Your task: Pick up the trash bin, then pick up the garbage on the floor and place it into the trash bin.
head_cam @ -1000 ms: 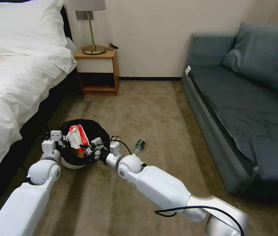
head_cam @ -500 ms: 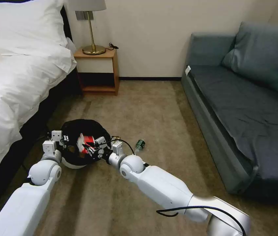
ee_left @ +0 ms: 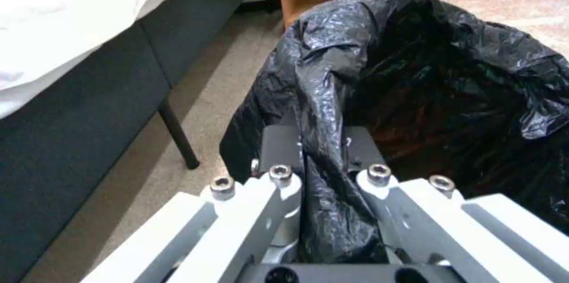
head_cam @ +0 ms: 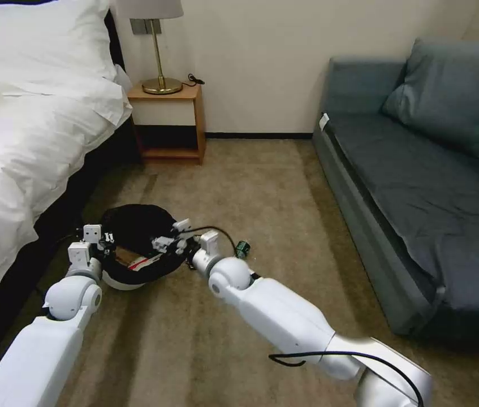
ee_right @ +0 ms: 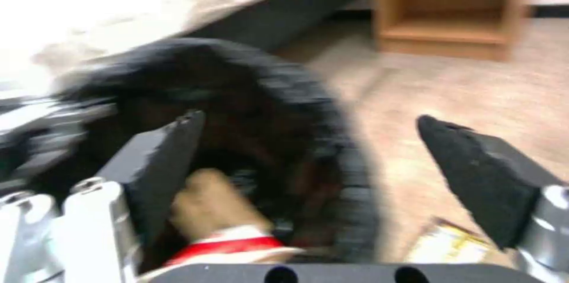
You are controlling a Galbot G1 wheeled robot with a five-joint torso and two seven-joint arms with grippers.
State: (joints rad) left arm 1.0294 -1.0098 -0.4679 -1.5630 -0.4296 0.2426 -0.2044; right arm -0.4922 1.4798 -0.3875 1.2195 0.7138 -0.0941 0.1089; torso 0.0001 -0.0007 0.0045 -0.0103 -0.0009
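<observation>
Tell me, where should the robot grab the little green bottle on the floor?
Probably around its middle, coming straight down from above. The bottle lies on its side on the carpet, so fingers can straddle its round body. The open right end effector, beside the bin that the left end effector grips, is nearest.

The trash bin [head_cam: 133, 249], round and white under a crinkly black liner, holds the red-and-white wrapper [head_cam: 144, 262] and tan paper bag [ee_right: 207, 205]. At its 3 o'clock lies the green-labelled bottle [head_cam: 242, 248], a gold-and-dark flat wrapper [ee_right: 442, 241] between them on the floor
</observation>
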